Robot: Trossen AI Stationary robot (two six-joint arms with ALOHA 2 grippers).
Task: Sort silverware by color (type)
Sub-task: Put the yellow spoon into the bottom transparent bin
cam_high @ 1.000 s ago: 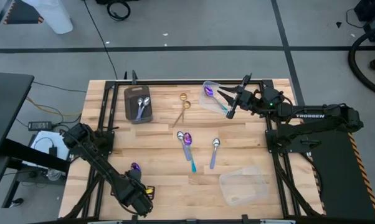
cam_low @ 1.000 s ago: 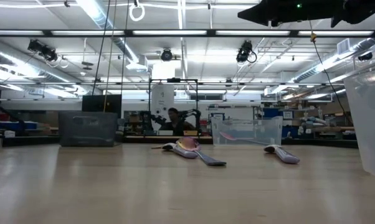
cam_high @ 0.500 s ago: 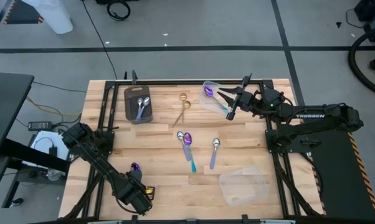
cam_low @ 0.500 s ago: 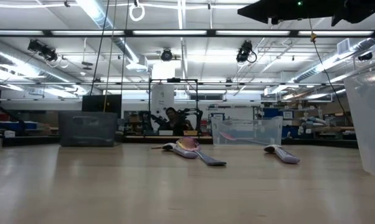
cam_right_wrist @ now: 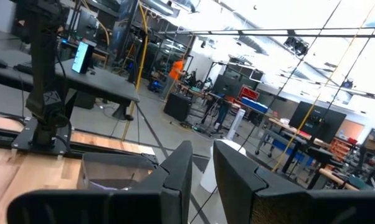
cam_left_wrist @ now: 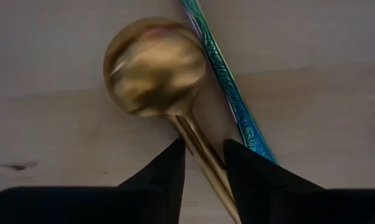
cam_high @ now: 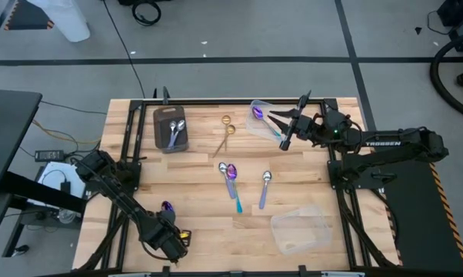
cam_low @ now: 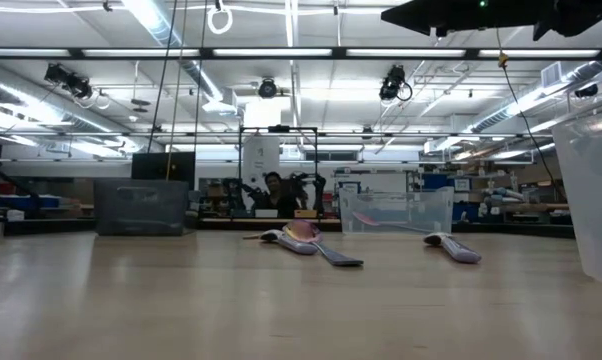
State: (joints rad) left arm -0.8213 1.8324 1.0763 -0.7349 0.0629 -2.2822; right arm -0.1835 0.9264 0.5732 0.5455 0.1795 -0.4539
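The gold spoon's (cam_left_wrist: pixel 166 87) handle sits between the left claw's (cam_left_wrist: pixel 203 165) fingers.

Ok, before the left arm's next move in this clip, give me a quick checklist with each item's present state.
1. Left gripper fingers either side of the gold spoon handle: ok.
2. Grip actually tight on it: not yet.
3. Teal-handled spoon outside the fingers: ok, but it lies right beside the gold one.
4. Right gripper out of the way, over by the clear container: ok.
5. Right gripper empty: ok.
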